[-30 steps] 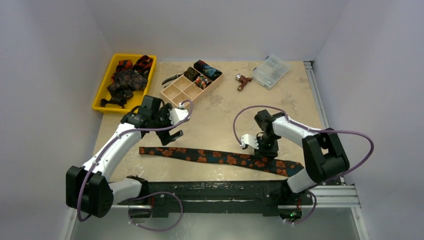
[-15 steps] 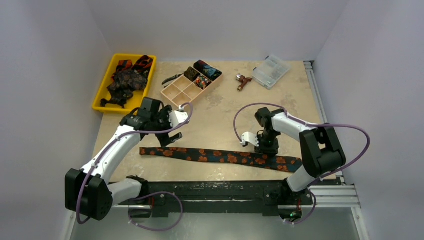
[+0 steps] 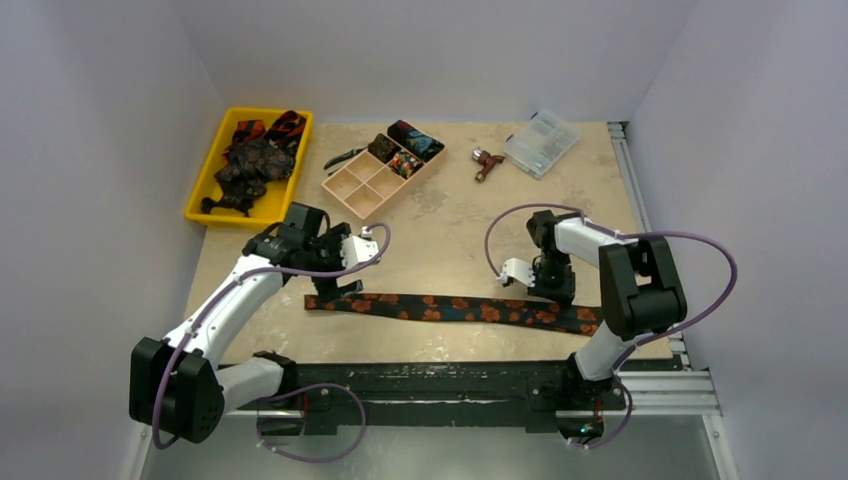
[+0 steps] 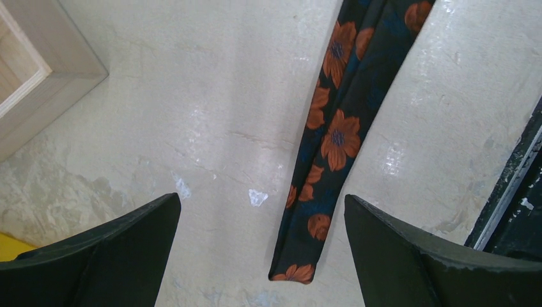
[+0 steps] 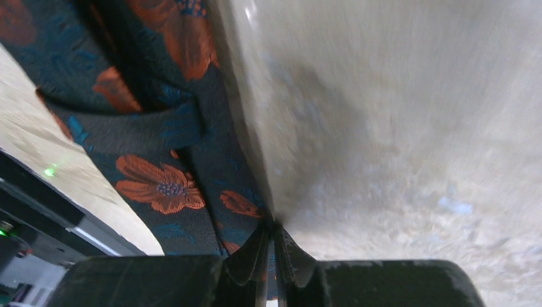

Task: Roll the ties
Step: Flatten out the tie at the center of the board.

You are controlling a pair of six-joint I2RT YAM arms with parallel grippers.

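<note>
I've got the table (image 3: 450,230) with one flowered tie (image 3: 450,308) stretched flat across its near part, dark cloth with orange blooms, narrow end to my left arm's side and wide end to the right. Far left is a yellow tray (image 3: 198,198) heaped with loose ties (image 3: 255,160). Beside it is a wooden organizer (image 3: 352,188) with rolled ties (image 3: 412,140) in its far cells, then a clear box (image 3: 541,142) further right. My left gripper (image 4: 261,199) is released, fingers (image 4: 115,249) spread wide over the tie's narrow tip (image 4: 295,272), not touching it that I can see. My right gripper (image 5: 275,236) is clenched, pinching the far edge of the flowered tie near the wide end, low against the table.
</note>
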